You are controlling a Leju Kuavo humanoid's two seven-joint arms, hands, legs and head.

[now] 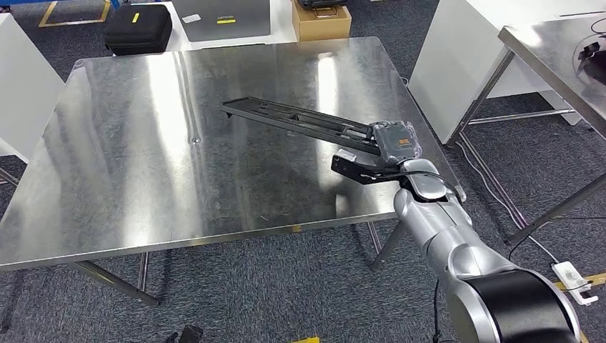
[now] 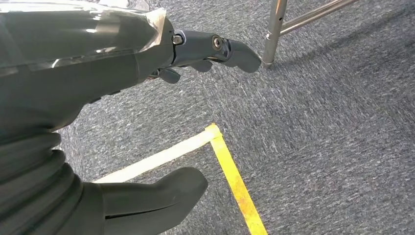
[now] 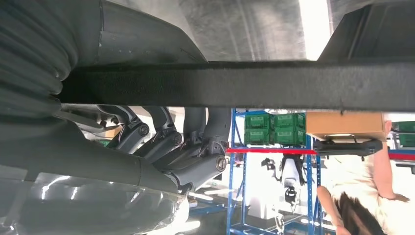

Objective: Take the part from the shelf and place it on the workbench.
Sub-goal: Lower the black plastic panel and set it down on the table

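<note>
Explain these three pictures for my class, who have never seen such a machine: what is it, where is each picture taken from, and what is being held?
This is a humanoid robot with two silver arms. The wide picture comes from a camera on its head, looking down at a steel workbench. Its right robot hand grips one end of a long black part, whose far end reaches out over the workbench. The other two pictures come from cameras at the wrists. The right wrist view looks along the fingers wrapped round the part; blue shelves and a person appear behind, upside down. The left robot hand hangs over grey carpet with yellow tape, holding nothing.
</note>
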